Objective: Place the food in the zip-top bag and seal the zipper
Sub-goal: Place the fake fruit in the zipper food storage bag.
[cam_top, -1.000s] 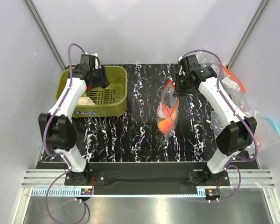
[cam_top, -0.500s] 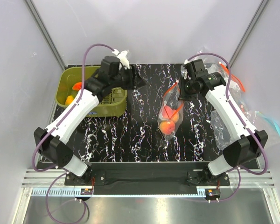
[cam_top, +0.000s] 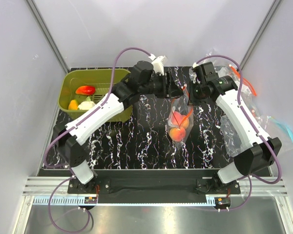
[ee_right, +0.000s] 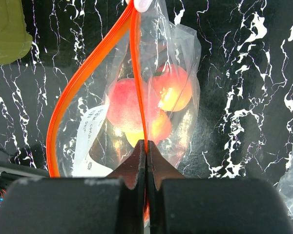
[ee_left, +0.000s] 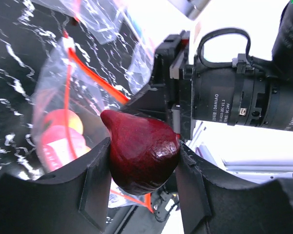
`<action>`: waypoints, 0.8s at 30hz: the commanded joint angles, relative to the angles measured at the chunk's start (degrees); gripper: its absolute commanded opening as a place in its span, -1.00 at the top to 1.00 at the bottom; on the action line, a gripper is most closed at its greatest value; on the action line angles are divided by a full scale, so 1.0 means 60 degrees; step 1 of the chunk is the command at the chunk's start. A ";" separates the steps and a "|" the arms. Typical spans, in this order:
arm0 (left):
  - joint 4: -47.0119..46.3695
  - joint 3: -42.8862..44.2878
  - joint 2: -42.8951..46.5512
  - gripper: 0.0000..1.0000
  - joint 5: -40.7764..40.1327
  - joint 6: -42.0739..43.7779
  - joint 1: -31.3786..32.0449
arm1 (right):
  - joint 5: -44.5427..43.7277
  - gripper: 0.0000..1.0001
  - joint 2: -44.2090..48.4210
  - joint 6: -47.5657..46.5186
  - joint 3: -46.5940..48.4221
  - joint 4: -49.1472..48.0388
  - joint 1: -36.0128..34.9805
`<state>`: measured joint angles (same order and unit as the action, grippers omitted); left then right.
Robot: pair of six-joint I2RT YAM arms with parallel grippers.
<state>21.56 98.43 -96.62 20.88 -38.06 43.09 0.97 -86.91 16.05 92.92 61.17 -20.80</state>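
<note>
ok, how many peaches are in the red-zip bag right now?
3, all inside the zip-top bag: left peach, right peach, and third peach tucked between them, partly covered. The crinkled plastic could hide another.

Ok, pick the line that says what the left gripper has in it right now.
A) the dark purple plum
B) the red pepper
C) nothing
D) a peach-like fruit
A: in the left wrist view the dark purple plum sits clamped in the left gripper, close to the zip-top bag whose zipper the right gripper pinches.
</note>
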 commanded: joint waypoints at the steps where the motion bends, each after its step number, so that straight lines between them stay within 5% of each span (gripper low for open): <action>1: -0.0226 0.0499 -0.0272 0.16 0.0139 -0.0263 0.0230 | -0.0104 1.00 0.0365 -0.0200 0.0406 -0.0014 -0.0079; 10: 0.0844 0.0455 -0.0874 0.01 0.0034 -0.0087 0.0611 | -0.0104 1.00 0.0350 -0.0259 0.0538 0.0001 -0.0093; 14: 0.0817 0.0134 -0.1050 -0.50 0.0167 -0.0320 0.0655 | -0.0454 1.00 0.0394 -0.0259 0.0480 -0.0014 -0.0079; 15: 0.0700 0.0075 -0.0963 -0.87 0.0138 -0.0350 0.0641 | -0.0455 1.00 0.0408 -0.0244 0.0479 -0.0043 -0.0079; 16: 0.0669 0.0045 -0.0904 -0.98 -0.0022 -0.0292 0.0655 | -0.0470 1.00 0.0409 -0.0259 0.0465 -0.0029 -0.0079; 24: 0.1692 0.1216 -0.0275 -0.98 -0.0872 0.0615 0.0085 | -0.0514 1.00 0.0526 -0.0273 0.0216 -0.0072 -0.0079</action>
<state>30.00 101.30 -102.76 18.94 -37.41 45.84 -0.97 -86.41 15.20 93.62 61.41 -20.91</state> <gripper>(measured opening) 0.988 0.012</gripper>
